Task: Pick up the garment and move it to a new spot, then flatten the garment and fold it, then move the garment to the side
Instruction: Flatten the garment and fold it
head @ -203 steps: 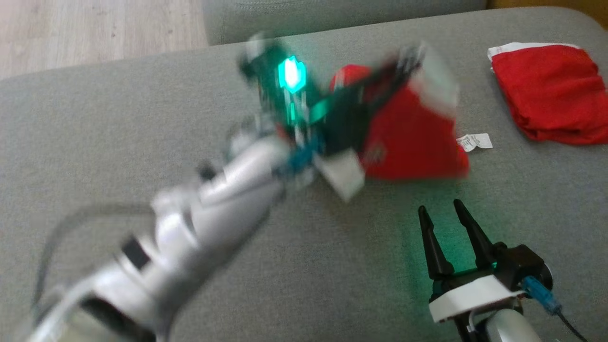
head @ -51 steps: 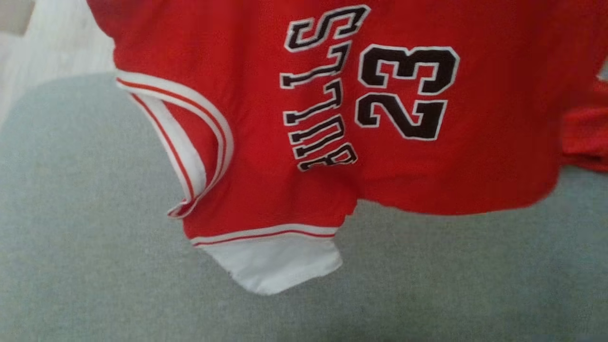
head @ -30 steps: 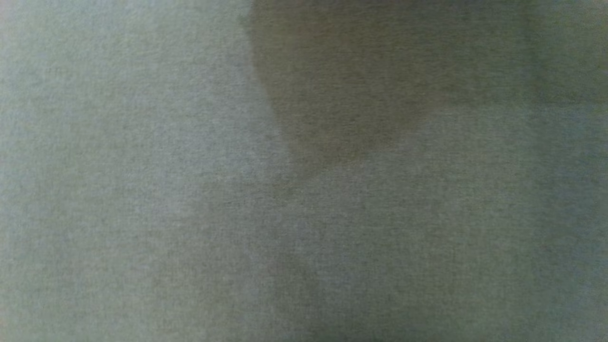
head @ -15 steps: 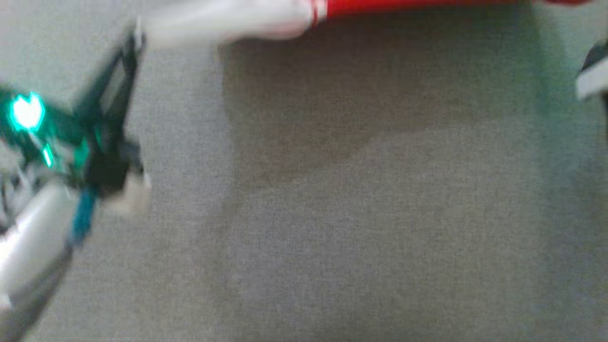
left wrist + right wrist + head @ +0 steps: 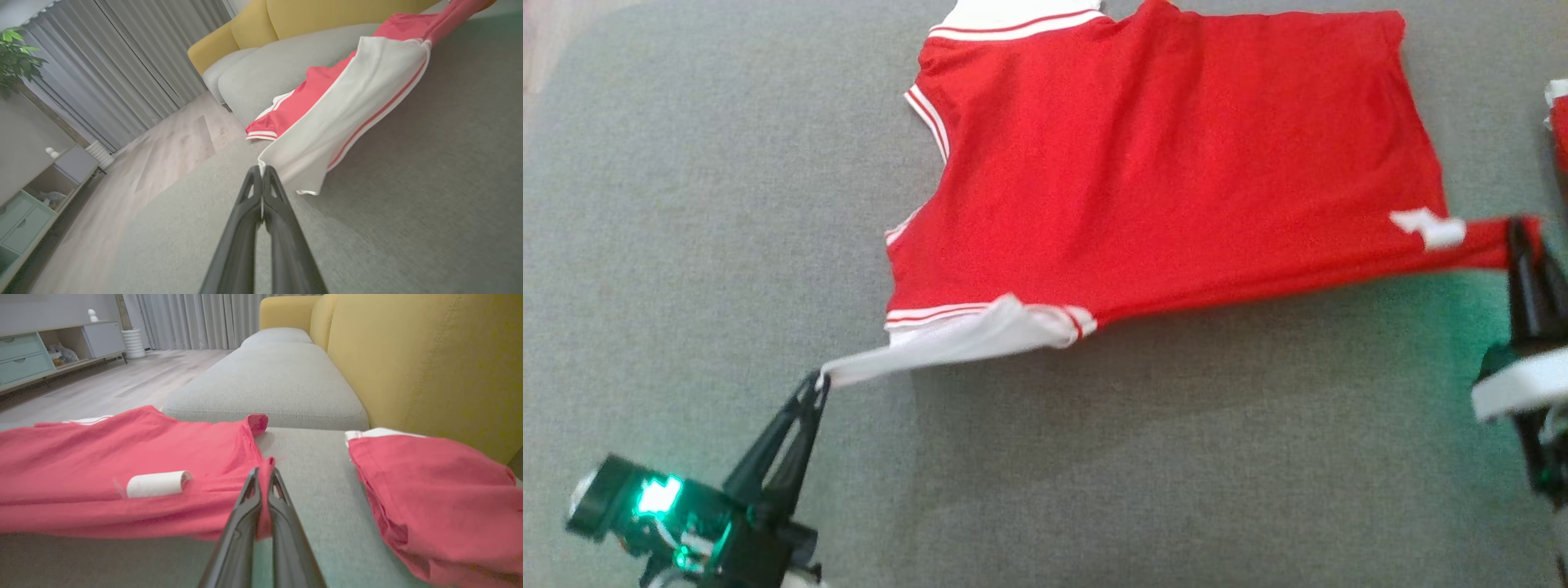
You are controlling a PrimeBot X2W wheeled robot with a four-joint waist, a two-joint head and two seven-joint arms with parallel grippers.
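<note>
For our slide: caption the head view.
Left gripper and right gripper hold red white-trimmed jersey taut over grey fabric cushion.

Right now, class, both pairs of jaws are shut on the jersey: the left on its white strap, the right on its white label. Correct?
No. The right jaws grip the jersey's red corner, not the label, which lies apart, as the right wrist view shows. The left hold the white strap.

Garment (image 5: 1176, 163): spread on cushion (image 5: 727, 204) toward its far edge, near-left corner pinched in left gripper (image 5: 817, 384), near-right corner in right gripper (image 5: 1519, 233); second garment (image 5: 429, 486) apart, at cushion's right edge.
</note>
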